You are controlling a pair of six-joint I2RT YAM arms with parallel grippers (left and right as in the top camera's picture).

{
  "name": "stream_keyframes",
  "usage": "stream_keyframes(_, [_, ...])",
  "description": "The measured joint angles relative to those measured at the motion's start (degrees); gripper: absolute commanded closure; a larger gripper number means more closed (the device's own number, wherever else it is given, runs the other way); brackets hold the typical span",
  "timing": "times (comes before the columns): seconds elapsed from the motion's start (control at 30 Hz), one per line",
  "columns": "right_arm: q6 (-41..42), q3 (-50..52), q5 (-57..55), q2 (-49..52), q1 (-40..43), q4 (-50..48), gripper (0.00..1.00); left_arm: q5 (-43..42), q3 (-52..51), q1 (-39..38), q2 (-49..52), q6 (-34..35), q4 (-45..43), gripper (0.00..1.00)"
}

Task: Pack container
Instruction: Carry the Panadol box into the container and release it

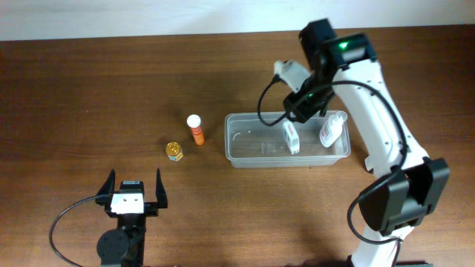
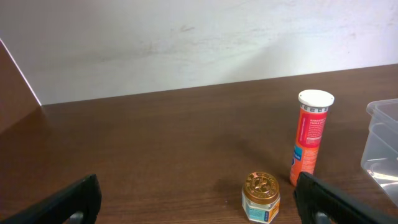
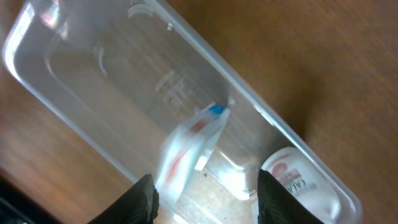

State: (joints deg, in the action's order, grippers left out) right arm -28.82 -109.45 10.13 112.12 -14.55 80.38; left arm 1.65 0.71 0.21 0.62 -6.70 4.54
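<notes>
Right pincer [image 3: 206, 182] hung half spread over the container [image 1: 231, 141], between its long rims, straddling a blurred white packet [image 3: 186, 152]. Left pincer [image 1: 134, 178] gaped, empty.

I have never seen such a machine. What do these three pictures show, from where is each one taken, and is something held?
Two robot arms work at a wooden table. One picture looks down from above; the other two come from cameras on the wrists. The left arm rests with jaws wide open, facing an orange tube and a small gold-lidded jar. The right arm reaches over the clear container, which holds a white bottle. Between its parted jaws is a blurred white packet; it seems loose, not gripped.
</notes>
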Motion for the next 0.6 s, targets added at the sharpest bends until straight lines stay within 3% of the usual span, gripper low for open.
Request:
stream_keyframes(0.27, [-3.26,3.28,-0.24,0.00,-0.13,-5.35,0.56,-0.02,0.00,0.00,0.00,0.00,0.00,0.01])
stream_keyframes(0.47, [0.59,1.20,-1.33,0.00,-0.13,-5.25,0.57,-0.02,0.00,0.00,0.00,0.00,0.00,0.01])
stream_keyframes(0.6, [4.31,-2.78,-1.73,0.00,-0.13,2.56,0.56,-0.02,0.00,0.00,0.00,0.00,0.00,0.01])
